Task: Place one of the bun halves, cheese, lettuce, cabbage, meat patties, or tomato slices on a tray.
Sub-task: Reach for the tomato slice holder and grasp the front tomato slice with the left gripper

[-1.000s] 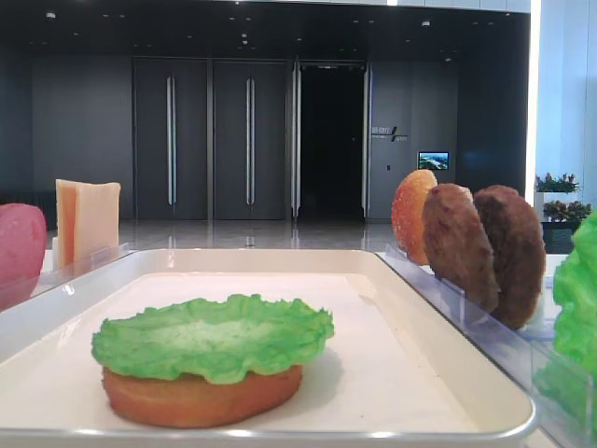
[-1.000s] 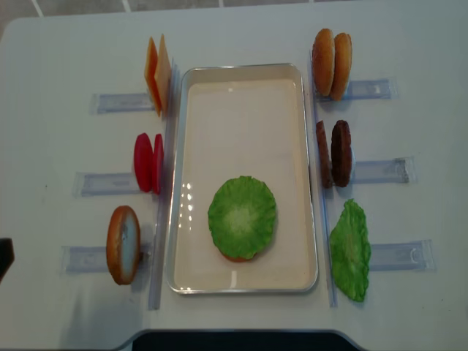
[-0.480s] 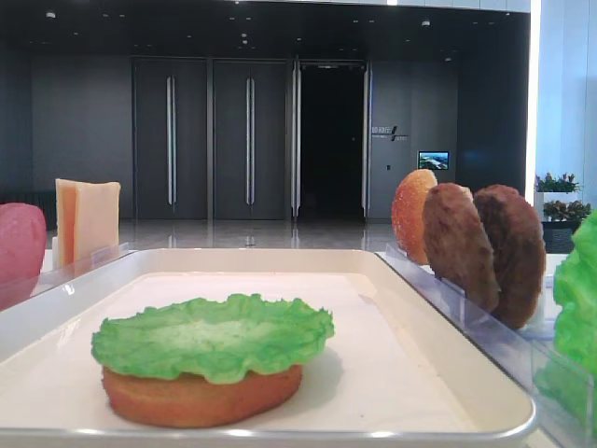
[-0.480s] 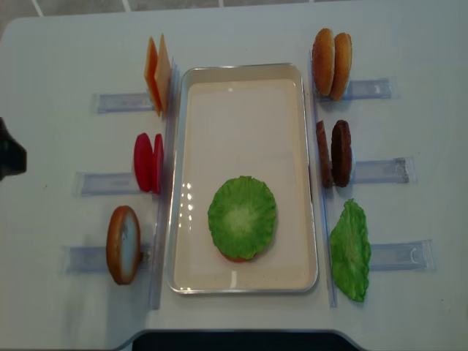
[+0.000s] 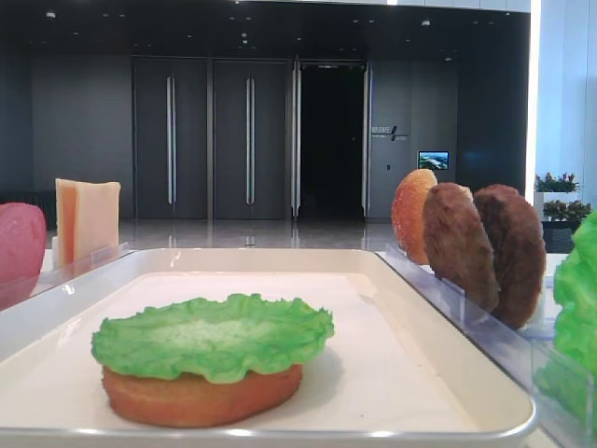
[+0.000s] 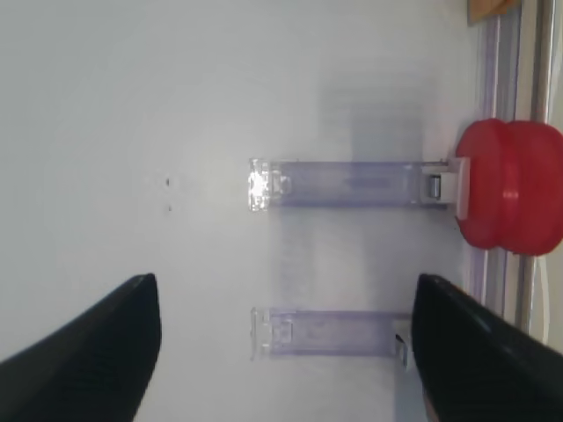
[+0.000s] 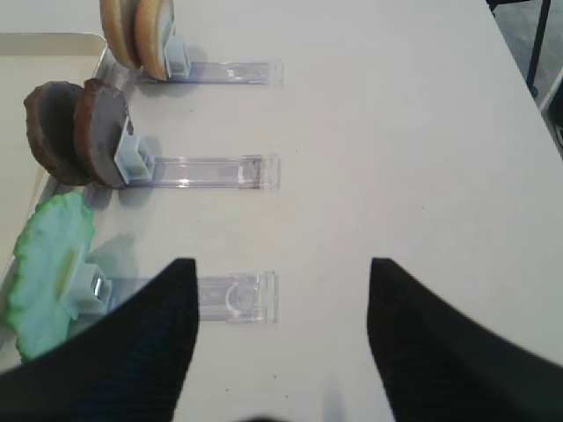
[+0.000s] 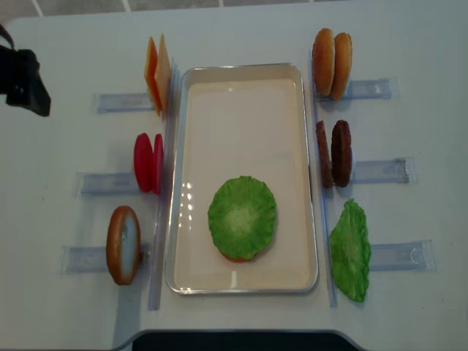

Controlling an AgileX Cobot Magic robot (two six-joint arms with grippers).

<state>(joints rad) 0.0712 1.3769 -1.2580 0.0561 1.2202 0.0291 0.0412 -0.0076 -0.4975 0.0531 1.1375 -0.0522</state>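
The cream tray point(image 8: 241, 68) holds a flat bun half point(image 5: 201, 397) with a lettuce leaf point(image 8: 242, 216) on top. Left of the tray, cheese point(image 8: 158, 75), tomato slices point(image 8: 148, 162) and a bun half point(image 8: 123, 244) stand in racks. To its right stand two bun halves point(image 8: 331, 63), meat patties point(image 8: 334, 153) and another lettuce leaf point(image 8: 350, 250). My left gripper point(image 6: 286, 352) is open and empty over the bare table, left of the tomato slices point(image 6: 510, 198). My right gripper point(image 7: 281, 338) is open and empty, right of the lettuce point(image 7: 48, 264) and patties point(image 7: 84, 132).
Clear slotted racks point(image 8: 110, 183) stick out sideways from each food item, one point(image 6: 325, 332) lying between my left fingers. The left arm's dark end point(image 8: 22, 80) shows at the overhead view's upper left edge. The table's right edge point(image 7: 519, 79) runs near my right gripper.
The left arm's dark end has travelled up the left edge of the overhead view, from the lower left to the upper left. The food and tray have not moved.
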